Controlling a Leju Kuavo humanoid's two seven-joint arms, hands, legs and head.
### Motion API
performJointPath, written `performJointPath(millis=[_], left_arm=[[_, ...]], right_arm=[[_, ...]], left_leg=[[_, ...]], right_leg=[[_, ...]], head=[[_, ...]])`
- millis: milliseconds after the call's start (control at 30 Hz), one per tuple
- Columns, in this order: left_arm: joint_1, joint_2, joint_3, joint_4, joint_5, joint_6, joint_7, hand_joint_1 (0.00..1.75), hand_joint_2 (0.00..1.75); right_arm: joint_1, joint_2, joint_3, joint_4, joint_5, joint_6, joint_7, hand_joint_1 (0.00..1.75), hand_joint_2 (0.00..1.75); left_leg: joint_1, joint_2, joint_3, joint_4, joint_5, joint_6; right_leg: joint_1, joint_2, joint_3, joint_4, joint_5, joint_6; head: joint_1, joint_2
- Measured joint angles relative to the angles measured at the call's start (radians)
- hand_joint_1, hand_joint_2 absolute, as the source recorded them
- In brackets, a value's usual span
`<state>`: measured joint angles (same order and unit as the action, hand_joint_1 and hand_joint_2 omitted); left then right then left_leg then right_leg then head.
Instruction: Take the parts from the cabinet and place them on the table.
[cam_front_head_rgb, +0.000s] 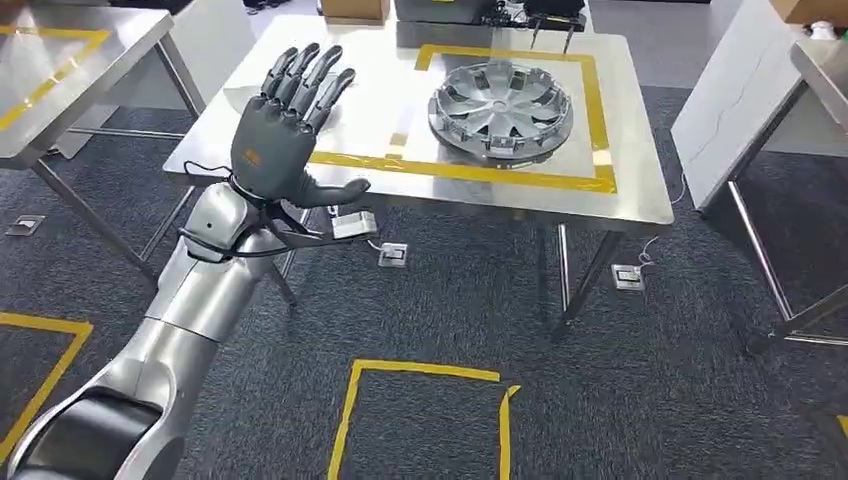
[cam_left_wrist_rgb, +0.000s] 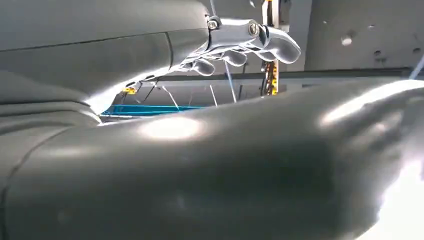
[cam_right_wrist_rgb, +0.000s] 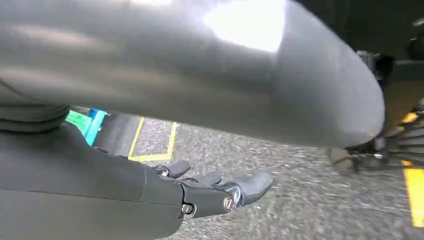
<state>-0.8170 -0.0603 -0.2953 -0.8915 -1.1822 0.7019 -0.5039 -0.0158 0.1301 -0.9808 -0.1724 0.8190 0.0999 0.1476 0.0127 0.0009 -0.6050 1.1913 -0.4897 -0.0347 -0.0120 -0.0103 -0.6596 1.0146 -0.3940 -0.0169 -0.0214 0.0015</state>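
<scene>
Hubcap (cam_front_head_rgb: 500, 108) on table (cam_front_head_rgb: 640, 195); both hands empty.
My left hand (cam_front_head_rgb: 285, 125) raised, fingers spread (right hand (cam_right_wrist_rgb: 210, 192) hangs loose): withdraw toward 7 o'clock, clear of the edge.

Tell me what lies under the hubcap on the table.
The hubcap rests on the steel table, inside a yellow tape rectangle. The surface directly beneath it is covered, so anything there is hidden.
</scene>
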Motion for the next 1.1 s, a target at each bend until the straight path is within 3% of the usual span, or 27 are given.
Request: performJointPath(millis=[33,67,200,233,267,333,367,400,433,467,500,533,567,600,700,733,767,833,867,900,933,967,1000,1033,1067,1100], left_arm=[[-0.001,0.000,0.002,-0.005,0.000,0.000,0.000,0.00,0.00],[-0.002,0.000,0.003,-0.011,0.000,0.000,-0.001,0.00,0.00],[0.001,0.000,0.008,-0.016,-0.001,0.000,-0.002,0.00,0.00],[0.000,-0.002,0.008,-0.016,-0.002,0.000,-0.002,0.00,0.00],[0.000,-0.005,0.008,-0.016,-0.003,0.000,-0.001,0.00,0.00],[0.001,-0.008,0.008,-0.016,-0.008,0.000,0.001,0.00,0.00],[0.002,-0.008,0.008,-0.016,-0.012,0.000,0.003,0.00,0.00],[0.004,-0.009,0.008,-0.015,-0.014,0.000,0.005,0.00,0.00],[0.006,-0.010,0.008,-0.014,-0.015,0.000,0.007,0.00,0.00],[0.007,-0.011,0.008,-0.014,-0.016,0.000,0.008,0.00,0.00],[0.006,-0.011,0.008,-0.015,-0.018,0.000,0.008,0.00,0.00],[0.005,-0.013,0.008,-0.015,-0.018,0.000,0.009,0.00,0.00],[0.004,-0.014,0.008,-0.017,-0.019,0.000,0.009,0.00,0.00],[0.003,-0.016,0.008,-0.016,-0.019,0.000,0.009,0.00,0.00],[0.000,-0.022,0.008,-0.014,-0.017,0.000,0.004,0.00,0.00],[0.000,-0.021,0.008,-0.013,-0.016,0.000,0.003,0.00,0.00],[-0.003,-0.021,0.008,-0.012,-0.015,0.000,0.002,0.00,0.00],[-0.004,-0.021,0.008,-0.011,-0.015,0.000,0.002,0.00,0.00],[-0.003,-0.021,0.008,-0.009,-0.015,0.000,0.003,0.00,0.00],[-0.002,-0.021,0.008,-0.007,-0.016,0.000,0.005,0.00,0.00],[-0.002,-0.021,0.008,-0.006,-0.018,0.000,0.006,0.00,0.00],[-0.003,-0.021,0.008,-0.005,-0.018,0.000,0.010,0.00,0.00],[-0.005,-0.021,0.008,-0.005,-0.018,0.000,0.014,0.00,0.00],[-0.008,-0.021,0.008,-0.005,-0.018,0.000,0.016,0.00,0.00],[-0.012,-0.021,0.008,-0.006,-0.018,0.000,0.018,0.00,0.00],[-0.013,-0.020,0.008,-0.009,-0.014,0.000,0.018,0.00,0.00]], right_arm=[[-0.001,0.000,0.000,0.000,0.001,0.000,0.000,0.00,0.00],[0.000,0.000,0.000,0.000,0.001,0.000,0.000,0.00,0.00],[0.003,-0.001,0.000,0.000,0.001,-0.002,0.002,0.00,0.00],[0.003,-0.001,0.000,0.000,0.001,-0.002,0.002,0.00,0.00],[0.002,-0.001,0.000,0.000,0.000,-0.002,0.003,0.00,0.00],[0.002,-0.001,0.000,0.000,-0.003,-0.002,0.003,0.00,0.00],[0.002,0.000,0.000,0.000,-0.006,-0.005,0.003,0.00,0.00],[0.001,-0.001,0.000,0.000,-0.006,-0.005,0.003,0.00,0.00],[0.001,-0.001,0.000,0.000,-0.007,-0.005,0.003,0.00,0.00],[0.001,-0.001,-0.001,0.000,-0.008,-0.006,0.003,0.00,0.00],[0.000,-0.001,-0.002,0.000,-0.010,-0.006,0.003,0.00,0.00],[-0.001,-0.002,-0.002,0.000,-0.011,-0.006,0.003,0.00,0.00],[-0.002,-0.007,-0.003,0.000,-0.011,-0.005,0.003,0.00,0.00],[-0.002,-0.006,-0.003,0.000,-0.012,-0.005,0.002,0.00,0.00],[-0.002,-0.006,-0.005,0.000,-0.014,-0.002,0.002,0.00,0.00],[-0.002,-0.004,-0.006,0.001,-0.014,-0.001,0.002,0.00,0.00],[-0.002,-0.004,-0.006,0.001,-0.015,-0.001,0.002,0.00,0.00],[-0.002,-0.005,-0.007,0.001,-0.015,-0.001,0.001,0.00,0.00],[-0.002,-0.005,-0.007,0.001,-0.015,0.001,-0.002,0.00,0.00],[-0.002,-0.005,-0.007,0.001,-0.014,0.002,-0.002,0.00,0.00],[-0.002,-0.005,-0.007,0.001,-0.014,0.005,-0.003,0.00,0.00],[-0.002,-0.005,-0.007,0.001,-0.011,0.009,-0.005,0.00,0.00],[-0.001,-0.005,-0.007,0.001,-0.008,0.014,-0.008,0.00,0.00],[-0.001,-0.005,-0.007,0.001,-0.006,0.017,-0.012,0.00,0.00],[-0.001,-0.007,-0.007,0.001,-0.003,0.018,-0.017,0.00,0.00],[0.000,-0.008,-0.007,0.001,0.000,0.018,-0.020,0.00,0.00]], left_leg=[[0.001,-0.001,0.069,-0.095,-0.016,0.002],[-0.005,-0.001,0.119,-0.168,-0.055,0.006],[-0.009,-0.004,0.089,-0.170,-0.030,0.047],[-0.007,0.002,0.079,-0.170,-0.018,0.055],[-0.007,0.001,0.069,-0.171,-0.007,0.063],[-0.008,0.001,0.035,-0.169,0.021,0.068],[-0.010,0.001,0.017,-0.167,0.034,0.068],[-0.011,0.001,0.000,-0.165,0.045,0.067],[-0.011,0.001,-0.016,-0.163,0.056,0.065],[-0.012,0.001,-0.031,-0.161,0.066,0.063],[-0.013,0.001,-0.044,-0.160,0.077,0.061],[-0.012,0.001,-0.052,-0.158,0.086,0.059],[-0.015,0.002,-0.059,-0.157,0.094,0.052],[-0.012,0.003,-0.058,-0.160,0.102,0.046],[-0.010,0.003,-0.059,-0.178,0.134,0.025],[-0.008,0.000,-0.065,-0.170,0.117,0.021],[-0.009,-0.001,-0.078,-0.141,0.064,0.015],[-0.004,-0.001,-0.114,-0.010,-0.052,0.006],[-0.003,-0.001,-0.130,0.069,-0.092,0.001],[-0.002,0.000,-0.135,0.129,-0.097,-0.003],[0.000,0.000,-0.122,0.141,-0.072,-0.006],[0.002,0.000,-0.089,0.116,-0.031,-0.008],[0.003,0.000,-0.041,0.058,0.003,-0.008],[0.006,0.000,0.022,-0.024,0.014,-0.008],[0.005,0.000,0.085,-0.125,-0.034,-0.007],[-0.002,-0.004,0.122,-0.183,-0.056,0.006]], right_leg=[[0.000,0.000,-0.007,0.005,0.009,0.006],[0.004,0.002,-0.016,0.006,0.016,0.014],[-0.001,0.002,-0.017,-0.005,0.051,0.042],[-0.005,0.003,-0.027,0.009,0.023,0.047],[-0.004,0.004,-0.043,0.049,-0.038,0.050],[-0.005,0.006,-0.085,0.203,-0.164,0.057],[-0.004,0.006,-0.100,0.275,-0.189,0.058],[-0.004,0.006,-0.099,0.314,-0.184,0.058],[-0.004,0.006,-0.080,0.314,-0.156,0.056],[-0.002,0.007,-0.040,0.275,-0.118,0.051],[0.000,0.008,0.020,0.201,-0.092,0.044],[0.005,0.009,0.093,0.107,-0.093,0.034],[0.011,0.010,0.150,0.018,-0.139,0.021],[0.013,0.010,0.156,0.005,-0.138,0.022],[0.017,0.010,0.139,-0.008,-0.111,0.005],[0.007,0.002,0.134,-0.016,-0.094,0.000],[0.006,0.002,0.121,-0.018,-0.081,-0.010],[0.006,0.000,0.093,-0.018,-0.059,-0.014],[0.006,-0.001,0.075,-0.017,-0.046,-0.014],[0.006,-0.002,0.057,-0.016,-0.032,-0.012],[0.004,-0.003,0.040,-0.015,-0.020,-0.010],[0.002,-0.003,0.024,-0.012,-0.009,-0.007],[0.000,-0.003,0.008,-0.009,0.002,-0.003],[-0.001,-0.002,-0.003,-0.005,0.010,0.002],[0.001,-0.002,-0.013,-0.001,0.019,0.011],[0.002,-0.002,-0.017,0.001,0.027,0.018]], head=[[0.000,0.000],[-0.002,0.000],[-0.001,0.000],[0.000,0.000],[0.002,0.000],[0.005,0.000],[0.005,0.000],[0.005,0.000],[0.005,0.000],[0.005,0.000],[0.005,0.000],[0.005,0.000],[0.004,0.000],[0.003,0.000],[0.010,0.000],[0.011,0.000],[0.005,0.000],[0.004,0.000],[0.004,0.000],[0.004,0.000],[0.004,0.000],[0.004,0.000],[0.004,0.000],[0.003,0.000],[0.003,0.000],[0.004,0.000]])
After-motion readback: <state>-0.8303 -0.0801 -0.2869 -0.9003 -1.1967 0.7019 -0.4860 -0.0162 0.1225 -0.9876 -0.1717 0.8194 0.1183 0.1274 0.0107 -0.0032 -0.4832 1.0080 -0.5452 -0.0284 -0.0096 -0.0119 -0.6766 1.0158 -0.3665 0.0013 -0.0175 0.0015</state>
